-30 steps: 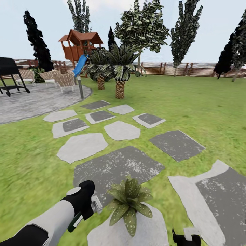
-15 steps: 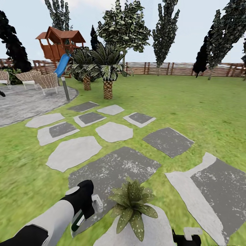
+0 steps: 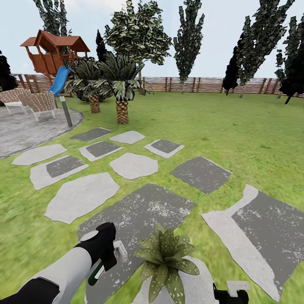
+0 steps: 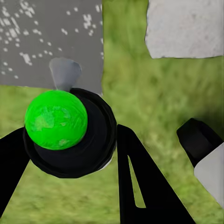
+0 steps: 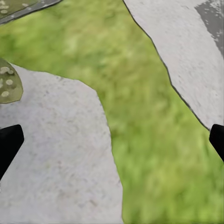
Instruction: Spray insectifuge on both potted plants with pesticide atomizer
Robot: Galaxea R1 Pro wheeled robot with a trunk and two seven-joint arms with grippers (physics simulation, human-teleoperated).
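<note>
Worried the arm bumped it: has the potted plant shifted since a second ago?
No. The potted plant sits at the same end of its pale stepping stone; the whole view swung, so the camera moved.

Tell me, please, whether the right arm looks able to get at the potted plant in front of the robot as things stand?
Probably yes. The right claw is open and empty above the pale stepping stone that the potted plant stands on, with a leaf beside it and nothing visible between them.

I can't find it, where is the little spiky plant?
The potted plant sits low in the head view, on a pale stepping stone, just right of the left gripper.
</note>
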